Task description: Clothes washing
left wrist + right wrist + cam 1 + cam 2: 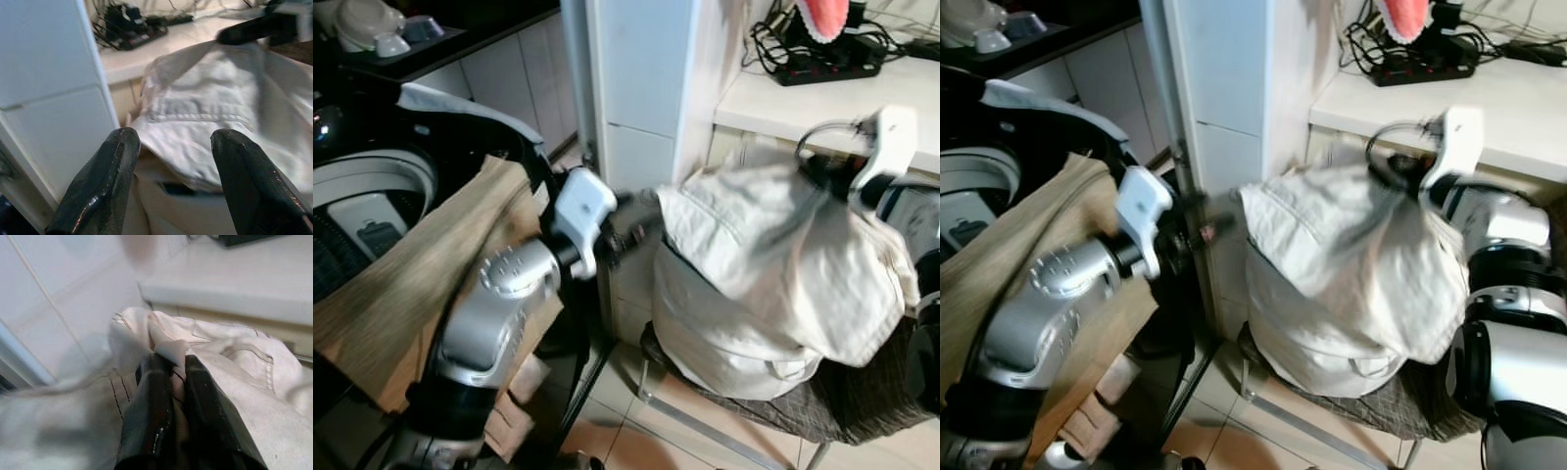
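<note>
A cream garment [773,264] is heaped on a chair [862,401] right of the washing machine [372,206]. Its upper fold is pinched by the closed right pincer [168,369]. The left pincer [171,147] is spread empty beside the garment. Snagging on the chair is a risk.

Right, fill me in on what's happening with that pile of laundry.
The robot is pulling a cream garment off a chair beside the white cabinet. Its right gripper is pinched shut on a fold of the fabric and lifts it. The left gripper is open, its fingers pointed at the garment's edge, not gripping. A tan wooden board stands in front of the washing machine to the left.
</note>
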Motion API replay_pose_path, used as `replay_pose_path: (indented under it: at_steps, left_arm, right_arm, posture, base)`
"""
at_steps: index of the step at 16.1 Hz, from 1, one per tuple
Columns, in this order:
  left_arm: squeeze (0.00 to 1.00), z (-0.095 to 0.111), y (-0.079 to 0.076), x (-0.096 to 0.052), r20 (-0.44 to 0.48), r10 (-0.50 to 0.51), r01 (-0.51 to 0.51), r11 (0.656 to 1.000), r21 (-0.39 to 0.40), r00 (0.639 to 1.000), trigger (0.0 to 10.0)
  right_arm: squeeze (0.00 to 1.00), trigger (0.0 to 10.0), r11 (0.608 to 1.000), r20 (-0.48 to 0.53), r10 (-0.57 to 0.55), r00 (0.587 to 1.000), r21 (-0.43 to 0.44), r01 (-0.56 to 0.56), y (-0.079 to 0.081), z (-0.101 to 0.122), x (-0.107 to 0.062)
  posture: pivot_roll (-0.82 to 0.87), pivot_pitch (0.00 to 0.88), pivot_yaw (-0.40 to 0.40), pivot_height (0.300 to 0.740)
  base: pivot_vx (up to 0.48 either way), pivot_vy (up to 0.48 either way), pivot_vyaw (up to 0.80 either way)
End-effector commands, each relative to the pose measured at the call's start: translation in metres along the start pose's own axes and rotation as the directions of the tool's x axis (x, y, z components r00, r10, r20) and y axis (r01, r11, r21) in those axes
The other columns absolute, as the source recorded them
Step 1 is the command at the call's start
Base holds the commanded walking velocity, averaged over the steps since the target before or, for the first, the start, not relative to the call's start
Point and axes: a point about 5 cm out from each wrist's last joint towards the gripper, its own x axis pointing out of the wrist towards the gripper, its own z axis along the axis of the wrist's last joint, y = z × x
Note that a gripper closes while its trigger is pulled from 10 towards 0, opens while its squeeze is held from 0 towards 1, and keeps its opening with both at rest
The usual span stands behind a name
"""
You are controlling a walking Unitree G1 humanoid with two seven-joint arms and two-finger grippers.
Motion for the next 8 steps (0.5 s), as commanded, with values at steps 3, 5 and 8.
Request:
replay_pose_path:
  at_steps: [3, 5, 8]
  left_arm:
    - [0.00, 0.025, 0.009, 0.006, 0.131, 0.056, -0.054, 0.998, -0.021, 0.990, 10.0]
    - [1.00, 0.056, 0.005, 0.014, 0.291, -0.012, 0.041, 0.995, -0.092, 0.957, 10.0]
    - [1.00, 0.063, -0.005, 0.023, 0.287, -0.105, 0.118, 0.993, -0.027, 0.952, 10.0]
  right_arm:
    - [0.00, 0.0, 0.985, 0.170, 0.158, 0.973, 0.049, -0.168, 0.022, 0.043, -0.017]
    - [0.00, 0.0, 0.925, 0.244, 0.353, 0.903, 0.057, -0.377, 0.053, 0.065, -0.035]
    - [0.00, 0.0, 0.878, 0.246, 0.451, 0.858, 0.047, -0.475, 0.073, 0.069, -0.046]
  posture:
    - [-0.06, 0.000, 0.069, 0.740]
    - [-0.07, 0.000, 0.067, 0.740]
    - [-0.07, 0.000, 0.066, 0.740]
  base:
    - [0.000, 0.000, 0.00]
    - [0.000, 0.000, 0.00]
    - [0.000, 0.000, 0.00]
